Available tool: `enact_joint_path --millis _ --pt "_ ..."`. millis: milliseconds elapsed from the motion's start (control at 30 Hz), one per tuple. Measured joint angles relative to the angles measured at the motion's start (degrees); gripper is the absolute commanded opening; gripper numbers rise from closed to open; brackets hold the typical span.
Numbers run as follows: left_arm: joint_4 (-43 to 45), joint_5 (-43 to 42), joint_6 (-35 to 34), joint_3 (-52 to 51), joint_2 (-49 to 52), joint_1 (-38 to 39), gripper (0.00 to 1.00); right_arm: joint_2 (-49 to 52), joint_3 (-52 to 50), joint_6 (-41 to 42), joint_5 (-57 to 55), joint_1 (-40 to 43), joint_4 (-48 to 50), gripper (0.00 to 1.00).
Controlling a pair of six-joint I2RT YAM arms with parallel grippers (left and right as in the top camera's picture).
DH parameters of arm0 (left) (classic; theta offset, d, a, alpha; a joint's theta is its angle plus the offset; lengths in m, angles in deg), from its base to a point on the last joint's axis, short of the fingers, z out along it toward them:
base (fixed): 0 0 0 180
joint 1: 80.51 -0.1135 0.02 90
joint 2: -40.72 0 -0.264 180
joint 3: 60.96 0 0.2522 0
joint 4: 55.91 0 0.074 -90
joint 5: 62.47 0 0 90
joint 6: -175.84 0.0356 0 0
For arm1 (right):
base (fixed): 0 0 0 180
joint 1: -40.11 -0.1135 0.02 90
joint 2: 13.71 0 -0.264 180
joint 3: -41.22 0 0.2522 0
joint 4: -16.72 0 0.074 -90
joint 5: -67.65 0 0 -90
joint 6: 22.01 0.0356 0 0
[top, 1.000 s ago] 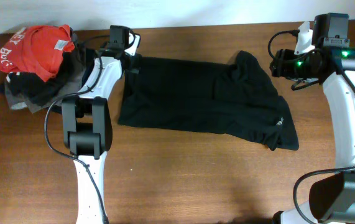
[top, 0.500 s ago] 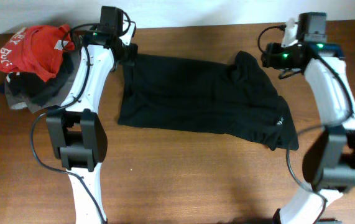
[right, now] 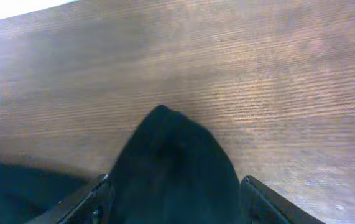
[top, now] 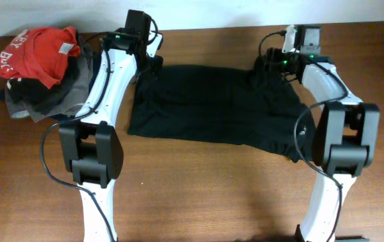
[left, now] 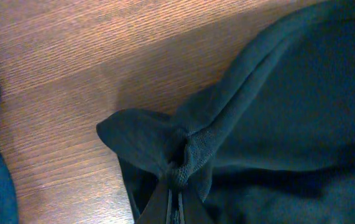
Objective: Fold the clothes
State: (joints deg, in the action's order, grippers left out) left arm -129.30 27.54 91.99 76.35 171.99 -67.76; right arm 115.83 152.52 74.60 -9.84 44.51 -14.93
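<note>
A black garment (top: pixel 218 104) lies spread flat across the middle of the table. My left gripper (top: pixel 152 65) is at its far left corner. In the left wrist view the fingers (left: pixel 176 193) are shut on a bunched fold of the black fabric (left: pixel 276 99). My right gripper (top: pixel 271 66) is at the far right corner. In the right wrist view its fingers (right: pixel 174 190) are open, one on each side of a rounded hump of the black cloth (right: pixel 171 155).
A pile of clothes sits at the far left: a red shirt (top: pixel 37 48) on top of grey and dark garments (top: pixel 40 97). Bare wooden tabletop (top: pixel 212 195) lies in front of the black garment. The table's far edge meets a white wall.
Both arms have moved. The left gripper rose at the garment's far left corner. The right gripper moved left and now straddles the far right corner.
</note>
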Motion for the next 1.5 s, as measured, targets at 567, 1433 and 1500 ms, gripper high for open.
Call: enact_joint_path --millis 567,1433,1500 --pt "-1.4 0.9 0.0 0.0 0.0 0.0 0.00 6.2 0.0 1.3 -3.9 0.0 8.0 0.58" --pt "3.4 3.5 0.0 0.0 0.0 -5.8 0.00 7.3 28.3 3.0 -2.3 0.6 -29.8 0.04" --pt "3.4 3.5 0.0 0.0 0.0 -7.0 0.01 6.9 32.9 2.4 -2.3 1.1 -36.6 0.04"
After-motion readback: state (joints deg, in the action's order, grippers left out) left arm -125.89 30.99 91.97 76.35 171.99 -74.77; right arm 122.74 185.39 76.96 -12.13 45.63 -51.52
